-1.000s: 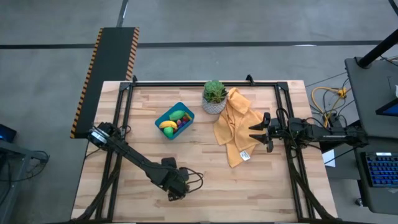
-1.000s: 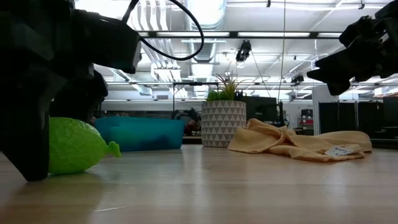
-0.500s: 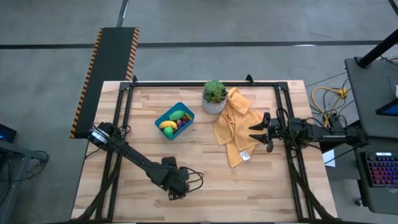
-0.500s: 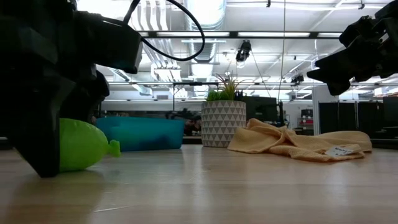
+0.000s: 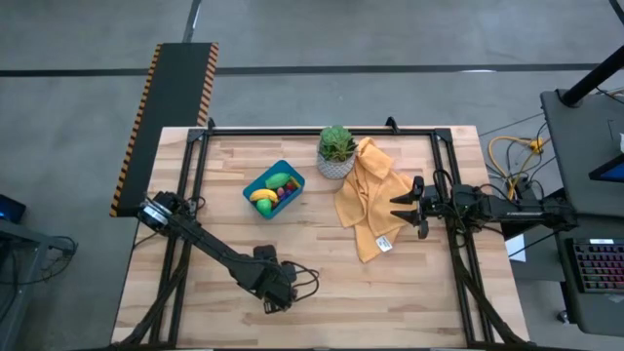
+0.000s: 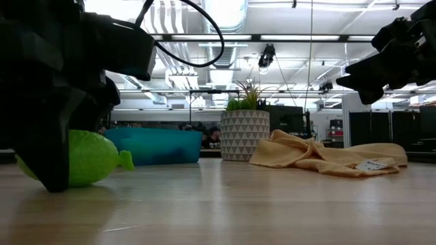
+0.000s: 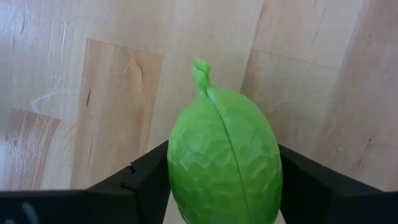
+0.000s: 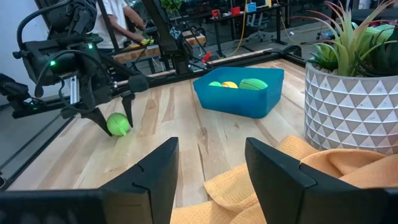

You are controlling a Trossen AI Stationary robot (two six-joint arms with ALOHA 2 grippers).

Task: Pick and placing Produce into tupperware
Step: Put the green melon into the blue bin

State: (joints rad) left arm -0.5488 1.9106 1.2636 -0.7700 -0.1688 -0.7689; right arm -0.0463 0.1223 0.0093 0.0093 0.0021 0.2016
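Observation:
A green rounded toy fruit with a short stem [image 7: 224,165] lies on its side on the table near its near-left part [image 6: 95,160]. My left gripper [image 7: 224,186] stands over it, pointing down, shut on it; in the high view the gripper [image 5: 276,292] hides it. The blue tupperware [image 5: 274,188] sits mid-table and holds a yellow banana, a green piece and a purple one [image 8: 239,84]. My right gripper [image 5: 395,210] hangs open above the table's right side, touching nothing. My left gripper pinches the green fruit across its widest part [image 7: 177,168], one finger [image 7: 146,180] on each flank. The fingers come from above, pointing down. The fruit lies on the table with its stem end [image 7: 200,68] pointing away from the wrist.
A white patterned pot with a green plant [image 5: 336,154] stands right of the tupperware. A yellow cloth [image 5: 370,195] lies crumpled beside the pot, under my right gripper. Bare wood shows between the green fruit and the tupperware. People move in the room beyond the table.
In the low view my left gripper's front finger has shifted a little toward the table's right, moving across the green fruit. The fruit has stayed on the table, almost where it was. My right arm has kept still.

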